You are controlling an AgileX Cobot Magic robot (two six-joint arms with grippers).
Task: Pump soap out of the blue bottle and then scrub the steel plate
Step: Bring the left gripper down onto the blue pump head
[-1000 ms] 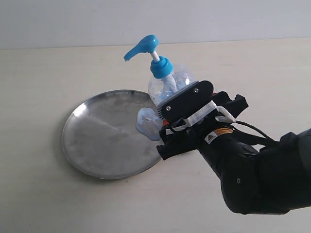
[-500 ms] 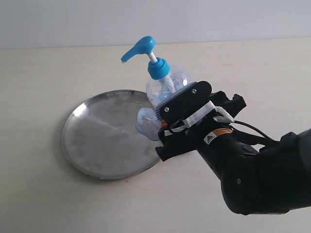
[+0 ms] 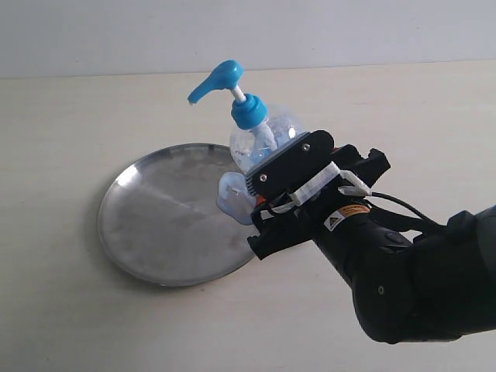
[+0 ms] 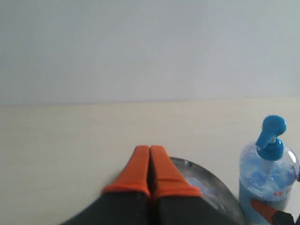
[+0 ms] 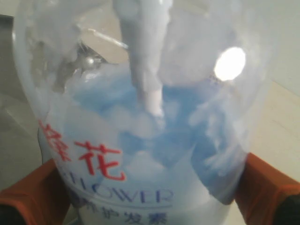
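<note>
By the right tool the one blue bottle is pinched, tilted, at the right rim of the one steel plate, where one sponge is seen, while the left tool is pressed together.

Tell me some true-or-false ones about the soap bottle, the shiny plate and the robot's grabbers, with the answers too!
1. The right gripper is clamped around the tall clear plastic pump bottle. True.
2. The bottle's pump head is red. False: it is bright blue.
3. The left gripper has its orange fingers spread wide. False: they are pressed together, holding nothing.
4. The round shiny steel plate lies flat on the pale table. True.
5. The bottle is empty. False: light-blue liquid shows inside.
</note>
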